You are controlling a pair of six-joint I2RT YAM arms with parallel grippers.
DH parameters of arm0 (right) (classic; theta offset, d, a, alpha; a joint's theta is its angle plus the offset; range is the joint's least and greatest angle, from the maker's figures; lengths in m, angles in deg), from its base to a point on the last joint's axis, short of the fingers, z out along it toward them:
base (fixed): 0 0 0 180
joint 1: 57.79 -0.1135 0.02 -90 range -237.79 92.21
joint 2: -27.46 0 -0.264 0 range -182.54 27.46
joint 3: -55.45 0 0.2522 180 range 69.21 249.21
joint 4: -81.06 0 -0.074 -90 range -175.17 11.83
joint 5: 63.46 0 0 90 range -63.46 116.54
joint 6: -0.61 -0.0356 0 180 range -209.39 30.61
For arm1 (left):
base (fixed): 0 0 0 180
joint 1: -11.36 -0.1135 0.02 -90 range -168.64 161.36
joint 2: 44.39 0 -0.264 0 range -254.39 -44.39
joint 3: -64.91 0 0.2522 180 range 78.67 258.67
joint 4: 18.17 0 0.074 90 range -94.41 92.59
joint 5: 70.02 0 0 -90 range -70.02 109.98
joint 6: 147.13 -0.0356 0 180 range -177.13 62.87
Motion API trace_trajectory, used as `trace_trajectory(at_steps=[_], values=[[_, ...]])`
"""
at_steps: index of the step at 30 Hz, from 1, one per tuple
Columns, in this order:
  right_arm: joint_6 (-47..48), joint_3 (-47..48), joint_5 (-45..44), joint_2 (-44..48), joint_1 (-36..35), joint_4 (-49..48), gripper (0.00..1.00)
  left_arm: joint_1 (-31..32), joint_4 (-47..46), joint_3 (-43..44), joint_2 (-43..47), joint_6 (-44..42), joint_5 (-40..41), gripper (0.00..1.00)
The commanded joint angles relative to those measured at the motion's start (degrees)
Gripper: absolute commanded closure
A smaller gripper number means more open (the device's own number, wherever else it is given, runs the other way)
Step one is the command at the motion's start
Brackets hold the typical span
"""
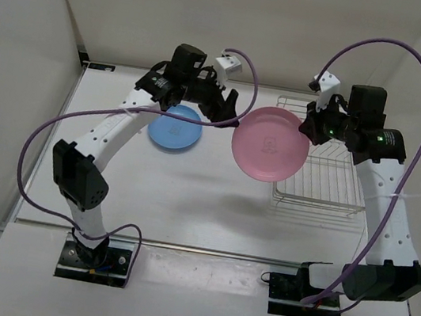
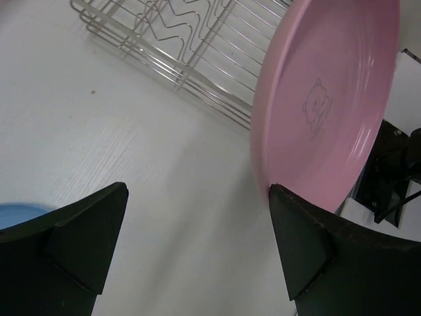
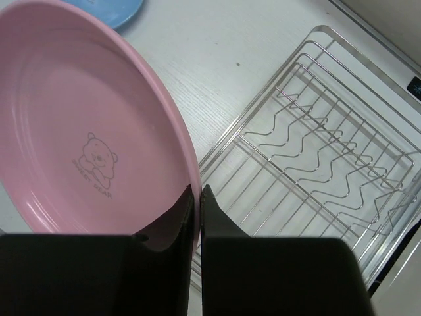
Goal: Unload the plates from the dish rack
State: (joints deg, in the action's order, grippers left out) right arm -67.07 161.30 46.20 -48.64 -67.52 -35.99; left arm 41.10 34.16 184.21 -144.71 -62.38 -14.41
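Observation:
The pink plate (image 1: 269,143) hangs in the air left of the dish rack (image 1: 327,180), tilted, its bear print facing the camera. My right gripper (image 1: 308,127) is shut on its right rim; in the right wrist view the fingers (image 3: 197,197) pinch the pink plate's (image 3: 85,131) edge. My left gripper (image 1: 229,113) stands open just left of the plate; in the left wrist view one fingertip (image 2: 289,217) touches the pink plate's (image 2: 329,99) lower rim. The light blue plate (image 1: 175,127) lies flat on the table under the left arm. The dish rack (image 3: 316,145) holds no plates.
White walls close the table on the left, back and right. A purple cable loops from each arm. The table's front edge runs just ahead of the arm bases (image 1: 95,256).

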Motion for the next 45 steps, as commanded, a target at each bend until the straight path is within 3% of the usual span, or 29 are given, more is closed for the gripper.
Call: trace_trajectory(at_steps=[1,9,13,16,19,24,29,30,31,32,33,36,39,45], values=[[0.6,1.5,4.8,2.0,-0.1,-1.1,1.00,2.6,1.0,4.8,-1.2,1.2,-2.3,0.01],[0.1,-0.2,2.5,3.2,-0.1,-3.0,1.00,5.2,1.5,6.4,-3.1,1.7,-0.8,0.08],[0.1,-0.2,2.5,3.2,-0.1,-3.0,1.00,5.2,1.5,6.4,-3.7,2.4,-0.8,0.27],[0.1,-0.2,1.9,3.2,-0.1,-3.0,1.00,5.2,1.5,6.4,-3.7,2.4,-0.2,0.70],[0.1,-1.6,1.9,3.2,-0.1,-3.5,1.00,5.2,1.0,7.0,-4.3,3.0,0.3,0.87],[-0.4,-2.1,1.9,3.8,-0.1,-3.5,1.00,5.8,0.4,7.5,-4.3,5.3,0.3,0.89],[-1.6,-3.5,-1.0,3.8,-0.1,-4.9,0.91,5.2,-2.3,3.0,-2.1,9.9,6.4,0.89],[-2.1,-4.1,-1.7,3.8,-0.1,-5.4,0.83,5.2,-2.8,2.4,-1.6,10.5,6.9,0.89],[-2.1,-4.6,-2.4,3.8,-0.1,-6.4,0.57,4.7,-2.8,1.2,-0.3,10.5,8.0,0.89],[-3.2,-4.6,-5.3,4.3,-0.1,-7.2,0.41,3.7,-2.8,0.6,0.3,10.5,8.0,0.89],[-3.8,-5.5,-7.2,4.3,-0.1,-8.0,0.39,2.7,-3.3,0.1,0.8,11.1,8.0,0.89],[-5.2,-6.0,-14.1,4.3,0.5,-9.2,0.39,-2.6,-3.3,-2.7,2.9,11.1,12.5,0.89],[-6.7,-7.4,-15.4,5.0,2.3,-10.7,0.36,-10.7,0.4,-2.7,1.7,10.4,13.8,0.89],[-7.3,-9.3,-16.1,6.1,2.4,-12.0,0.36,-24.9,10.5,-0.9,-9.4,12.5,12.0,0.89]])
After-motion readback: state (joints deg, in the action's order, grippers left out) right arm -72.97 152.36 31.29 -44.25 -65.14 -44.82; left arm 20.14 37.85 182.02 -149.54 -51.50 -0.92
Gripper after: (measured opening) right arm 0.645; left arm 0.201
